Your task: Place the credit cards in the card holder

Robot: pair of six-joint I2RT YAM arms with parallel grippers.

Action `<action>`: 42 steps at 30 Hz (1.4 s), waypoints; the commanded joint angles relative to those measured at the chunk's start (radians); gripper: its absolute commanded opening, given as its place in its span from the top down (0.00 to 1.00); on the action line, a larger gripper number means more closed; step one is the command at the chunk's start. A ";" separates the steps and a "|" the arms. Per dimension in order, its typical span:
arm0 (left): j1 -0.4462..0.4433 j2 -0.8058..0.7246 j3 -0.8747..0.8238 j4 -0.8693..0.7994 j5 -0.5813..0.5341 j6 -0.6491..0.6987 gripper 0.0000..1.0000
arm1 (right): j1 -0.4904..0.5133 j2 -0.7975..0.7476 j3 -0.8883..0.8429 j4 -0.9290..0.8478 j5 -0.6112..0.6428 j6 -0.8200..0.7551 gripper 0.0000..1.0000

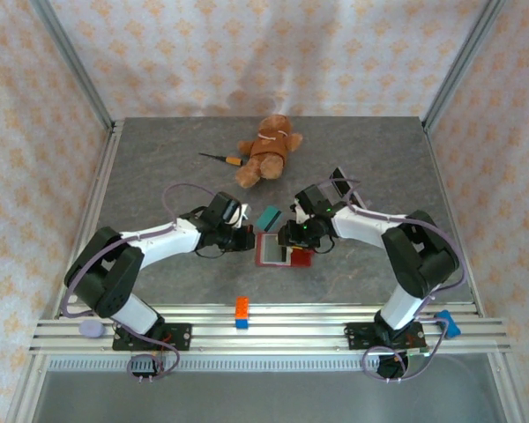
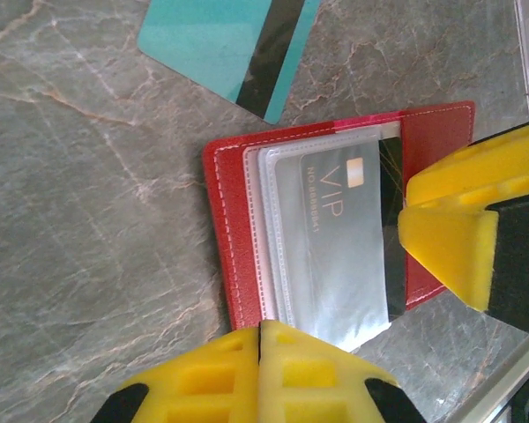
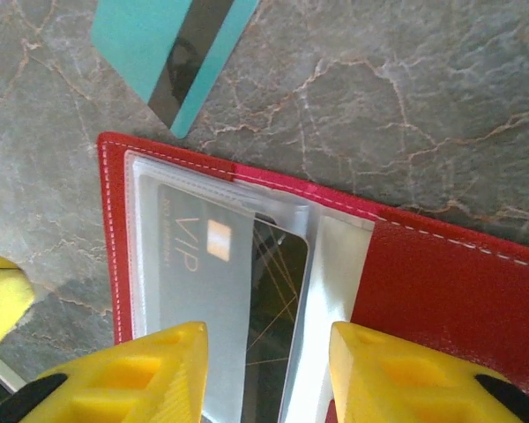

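Centrally on the grey surface (image 1: 159,176) the red card holder (image 3: 441,282) lies opened flat, clear sleeves up. The left pincer (image 2: 260,339), jaws shut together, hovers just off its left edge, not pinning it. The right pincer (image 3: 269,344) hangs over the sleeves, jaws apart, gripping nothing I can make out. A grey VIP card (image 2: 335,238) sits partway in a sleeve.

I judge that a push on that card could buckle the thin sleeve or drag the unpinned holder and jam it.

A teddy bear (image 1: 266,150) and a screwdriver (image 1: 220,159) lie well beyond. The teal card (image 3: 159,44) lies just beside the holder, with nothing between.
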State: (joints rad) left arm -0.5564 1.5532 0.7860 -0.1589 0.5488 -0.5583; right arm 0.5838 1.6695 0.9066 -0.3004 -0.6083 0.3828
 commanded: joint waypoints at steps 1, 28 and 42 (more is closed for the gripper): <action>-0.015 0.026 -0.001 0.039 0.007 -0.029 0.94 | 0.004 -0.035 -0.016 -0.018 -0.003 0.010 0.63; -0.053 0.122 -0.001 0.062 -0.035 -0.049 0.94 | 0.005 -0.009 -0.079 0.088 -0.076 0.058 0.94; -0.053 0.127 0.002 0.059 -0.042 -0.049 0.97 | 0.034 0.004 -0.080 0.190 -0.113 0.119 0.82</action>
State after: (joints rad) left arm -0.6025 1.6653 0.7826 -0.0914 0.5419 -0.6052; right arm 0.6144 1.6936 0.8318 -0.1242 -0.7330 0.4965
